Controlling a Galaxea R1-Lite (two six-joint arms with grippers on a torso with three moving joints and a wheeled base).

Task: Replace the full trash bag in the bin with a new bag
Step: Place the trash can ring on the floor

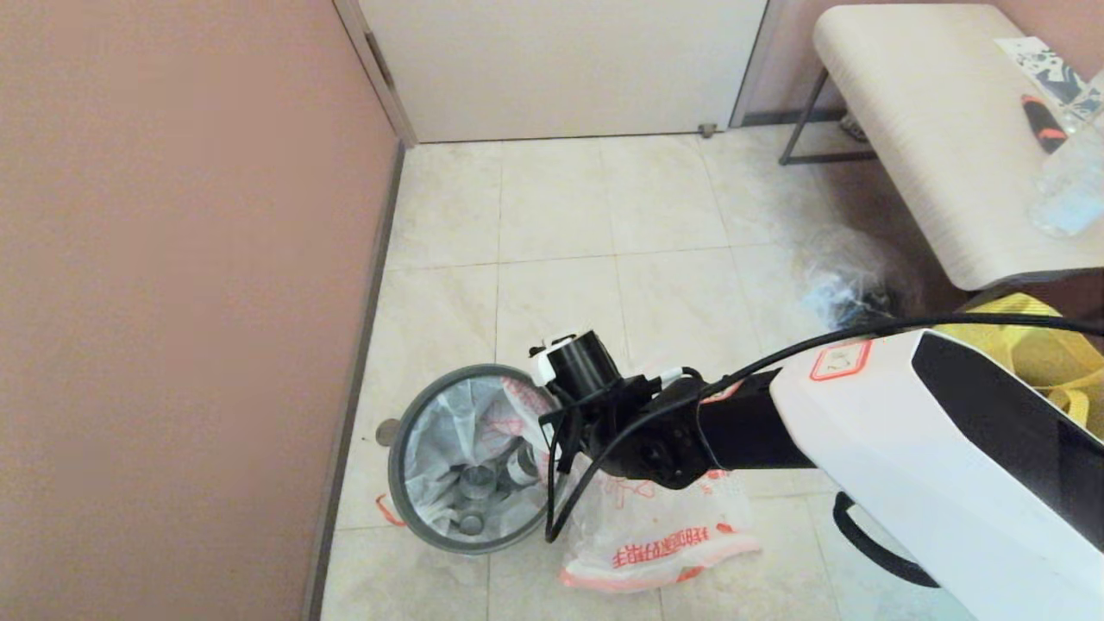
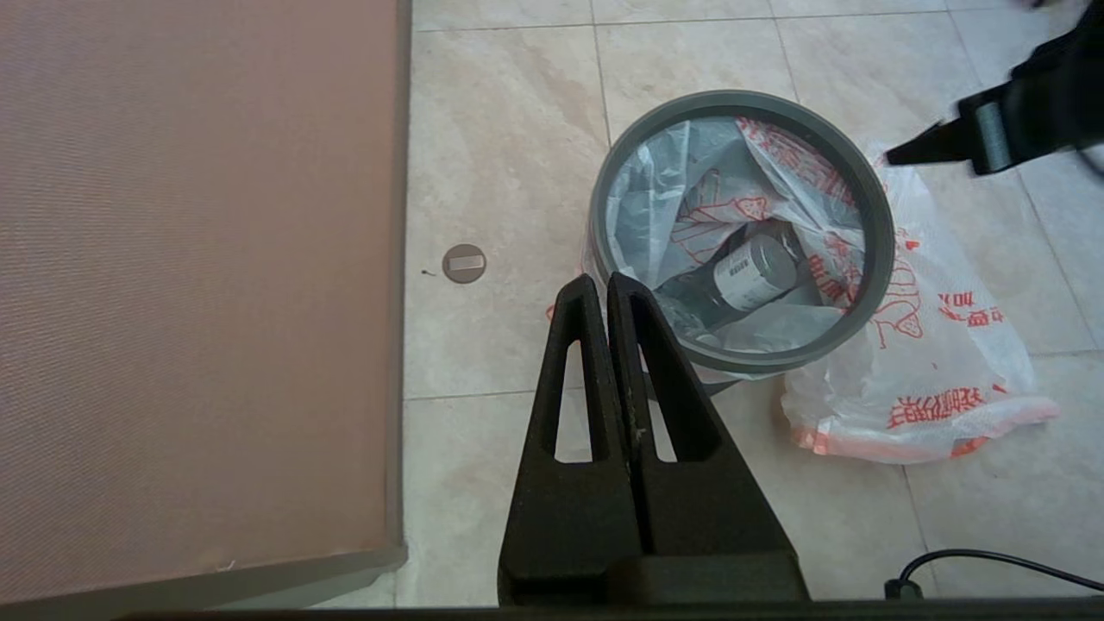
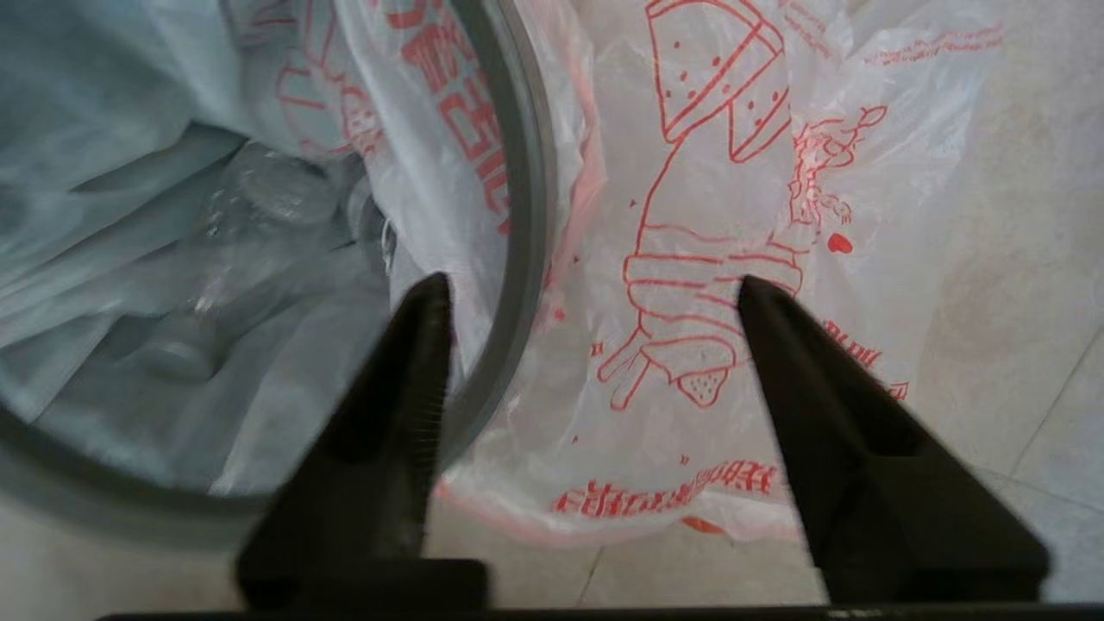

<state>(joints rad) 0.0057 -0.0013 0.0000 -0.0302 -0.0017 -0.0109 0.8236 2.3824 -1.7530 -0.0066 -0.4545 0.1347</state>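
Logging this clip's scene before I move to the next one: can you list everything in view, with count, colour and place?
bin: one, dark grey with a grey hoop rim, on the floor by the pink wall.
full trash bag: one, translucent white with red print, lining the bin, clear plastic bottles inside.
new bag: one, white with red drawing and characters, flat on the floor beside the bin.
clear bag: one, dark items inside, on the floor near the bench.
bench: one, cream, far right.
yellow tote: one, below the bench.
right gripper: fingers open, over the bin's rim and the new bag.
left gripper: fingers shut, beside the bin.
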